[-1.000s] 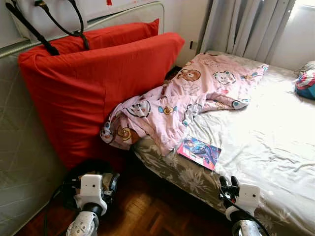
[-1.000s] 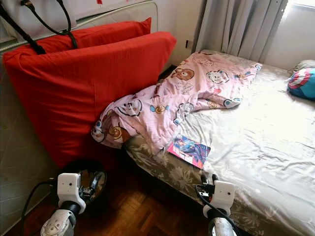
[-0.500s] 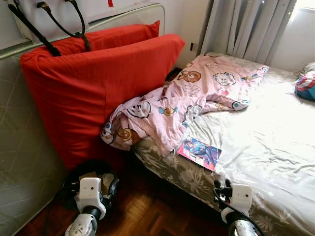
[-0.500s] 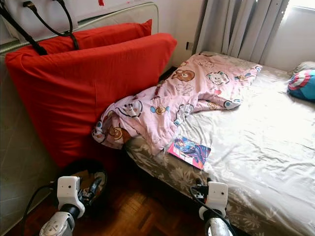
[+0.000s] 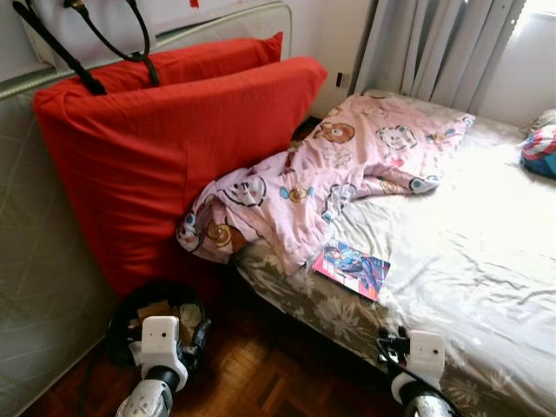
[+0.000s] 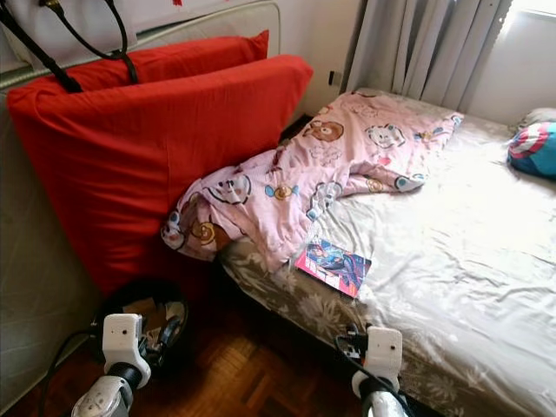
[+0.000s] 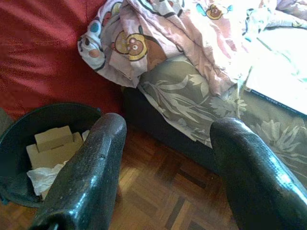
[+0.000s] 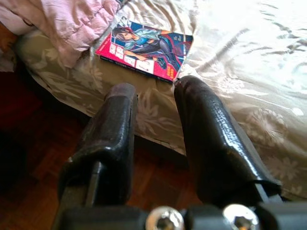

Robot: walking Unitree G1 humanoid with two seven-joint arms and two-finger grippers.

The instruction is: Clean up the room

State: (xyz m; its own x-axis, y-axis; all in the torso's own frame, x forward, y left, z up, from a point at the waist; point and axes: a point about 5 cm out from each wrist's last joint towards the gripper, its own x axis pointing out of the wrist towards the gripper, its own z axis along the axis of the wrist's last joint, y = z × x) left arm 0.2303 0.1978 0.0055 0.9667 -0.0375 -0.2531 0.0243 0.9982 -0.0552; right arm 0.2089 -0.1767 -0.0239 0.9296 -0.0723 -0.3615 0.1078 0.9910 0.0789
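— Item: glossy pink-edged comic book [image 5: 352, 270] lay flat on the grey satin-sheeted bed [image 5: 469, 252], just beside the pink cartoon-print quilt [image 5: 313, 178].
— Grippers?
— Left gripper [image 7: 165, 158] fingers spread, above the black round wastebasket [image 5: 126, 317]; right gripper [image 8: 153, 124] fingers slightly parted, empty.

Two big cushions [image 5: 165, 165] plain bright red. Blanket [image 5: 321, 169] pale pink with cartoon bears and animal faces in brown, white, teal, yellow. Bed sheet [image 5: 460, 234] shiny silver-beige, plain on top; mattress side [image 7: 192, 96] grey-olive with pale leaf and flower print. Magazine [image 8: 146, 48] red-pink border, blue and dark figure on the cover. Pillow [image 5: 540, 149] blue with red and white rings. Bin [image 7: 43, 120] black, tan cardboard and white paper inside. Floor [image 5: 261, 373] dark reddish-brown parquet. Curtains [image 5: 434, 43] grey. Upright mattress [image 5: 39, 261] grey-green quilted diamond pattern. Bag straps [image 5: 104, 52] black. Gripper fingers [image 7: 91, 172] glossy black, wrist housings [image 5: 161, 339] white.
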